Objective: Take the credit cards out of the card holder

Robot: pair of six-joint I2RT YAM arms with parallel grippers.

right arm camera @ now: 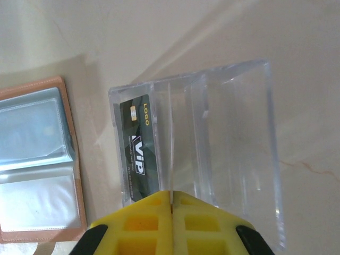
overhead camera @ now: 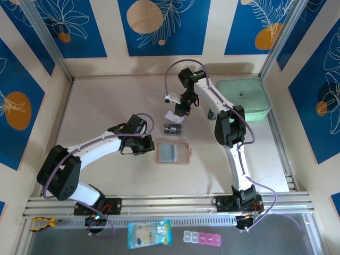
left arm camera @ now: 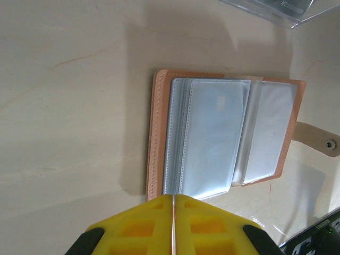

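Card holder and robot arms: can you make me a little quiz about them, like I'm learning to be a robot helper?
1. True or false: the card holder lies open on the table.
2. Where is the dark VIP card? A: in the card holder. B: in the clear plastic box. C: on the mint-green case.
3. Fill the gap: the left end effector and the right end effector are both ____.

Key: 1 true. 2 B. 3 above the table.
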